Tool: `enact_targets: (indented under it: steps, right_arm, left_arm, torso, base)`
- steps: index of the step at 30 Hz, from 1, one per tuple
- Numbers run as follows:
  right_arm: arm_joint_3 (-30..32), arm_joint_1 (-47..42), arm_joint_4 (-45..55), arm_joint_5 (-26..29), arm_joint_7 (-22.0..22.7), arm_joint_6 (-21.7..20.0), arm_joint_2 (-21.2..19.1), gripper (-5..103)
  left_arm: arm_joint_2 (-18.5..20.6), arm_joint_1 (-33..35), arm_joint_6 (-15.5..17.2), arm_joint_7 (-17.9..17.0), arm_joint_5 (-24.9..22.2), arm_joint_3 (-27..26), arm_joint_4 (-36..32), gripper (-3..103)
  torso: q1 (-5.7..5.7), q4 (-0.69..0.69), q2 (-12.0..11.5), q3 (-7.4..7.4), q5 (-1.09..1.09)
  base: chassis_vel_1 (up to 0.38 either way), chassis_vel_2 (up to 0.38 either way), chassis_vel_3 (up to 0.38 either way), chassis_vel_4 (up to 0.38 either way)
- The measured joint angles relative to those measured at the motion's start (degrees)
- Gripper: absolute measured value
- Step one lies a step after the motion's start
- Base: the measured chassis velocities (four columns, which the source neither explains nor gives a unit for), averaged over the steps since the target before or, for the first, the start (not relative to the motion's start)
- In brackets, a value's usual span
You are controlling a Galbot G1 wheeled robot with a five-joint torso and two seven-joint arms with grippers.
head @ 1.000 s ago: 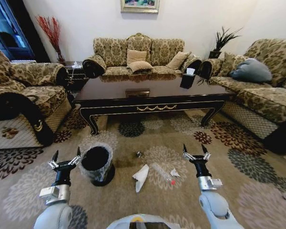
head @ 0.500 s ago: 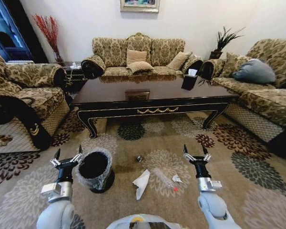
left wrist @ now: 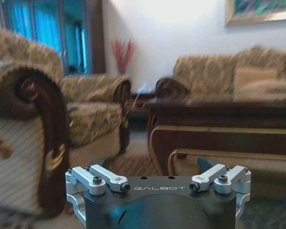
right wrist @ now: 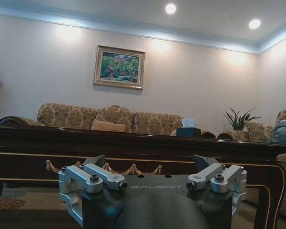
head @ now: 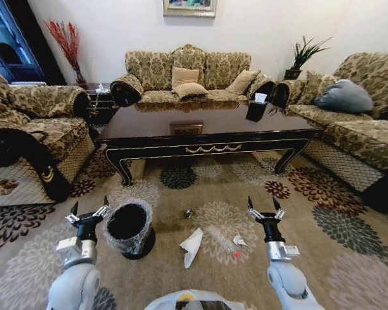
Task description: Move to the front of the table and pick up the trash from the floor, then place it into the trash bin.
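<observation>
Centrally, white tissue (head: 192, 246) on carpet (head: 323, 213) — between the wide-open left gripper (head: 86, 213) and right gripper (head: 264, 208) — nearer the right.

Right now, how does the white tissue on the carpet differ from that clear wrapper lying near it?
The white tissue is opaque, crumpled into a long folded shape, and lies nearer the trash bin. The clear wrapper is see-through with a red bit at one end, and lies nearer the right tool. Both rest loose on the floor, untouched, in front of the table.

"GALBOT" on left claw (left wrist: 158, 177), same on right claw (right wrist: 152, 174)
</observation>
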Motion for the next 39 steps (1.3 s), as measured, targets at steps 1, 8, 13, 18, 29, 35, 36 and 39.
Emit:
enact_targets:
  steps: [1,8,13,18,29,35,36,39]
  right_arm:
    - [0.0,0.0,-0.1,0.0,0.0,0.1,0.0,100]
    - [0.0,0.0,-0.2,-0.4,-0.1,0.8,0.5,100]
    - [0.1,-0.2,-0.2,-0.6,-0.1,0.8,0.8,100]
    - [0.5,-0.3,-0.7,-0.6,0.0,0.8,0.7,100]
    - [0.4,0.2,-1.7,-0.4,0.2,0.6,0.6,100]
    - [0.3,0.2,-1.8,-0.4,0.2,0.5,0.6,100]
    - [0.3,0.2,-1.8,-0.4,0.2,0.4,0.6,100]
    - [0.4,0.2,-1.8,-0.4,0.2,0.4,0.5,100]
  left_arm:
    - [0.6,-0.5,2.4,-1.3,-1.0,0.0,0.0,100]
    - [3.9,-6.1,26.2,-5.8,-10.6,-1.8,1.7,100]
    - [2.8,-8.6,29.4,-4.8,-16.5,-1.9,5.7,100]
    - [0.6,-10.6,29.3,-3.9,-16.7,-0.1,11.5,100]
    - [-1.8,-12.3,28.9,-4.0,-19.2,0.4,18.1,100]
    - [-1.8,-12.9,28.7,-4.4,-21.0,0.4,20.0,100]
    - [-1.8,-13.0,28.7,-4.4,-21.1,0.3,20.2,100]
    - [-1.6,-13.0,28.6,-4.5,-21.2,0.3,20.6,100]
  torso:
    - [0.00,0.00,0.0,0.00,0.00]
    - [0.00,0.00,0.0,0.00,0.01]
    - [0.00,0.01,0.0,0.01,0.00]
    - [0.01,-0.01,0.0,0.01,0.01]
    - [0.00,0.00,0.0,0.00,0.01]
    - [0.01,0.00,0.0,0.00,0.01]
    - [0.01,0.00,0.0,0.01,0.01]
    - [0.00,0.00,0.0,0.01,0.01]
  base:
    - [0.000,0.000,0.000,0.000]
    - [0.000,0.000,0.000,0.000]
    - [0.000,0.000,0.000,0.000]
    - [0.000,0.000,0.000,0.000]
    - [0.000,0.000,0.000,0.000]
    - [0.000,0.000,0.000,0.000]
    - [0.000,0.000,0.000,0.000]
    - [0.000,0.000,0.000,0.000]
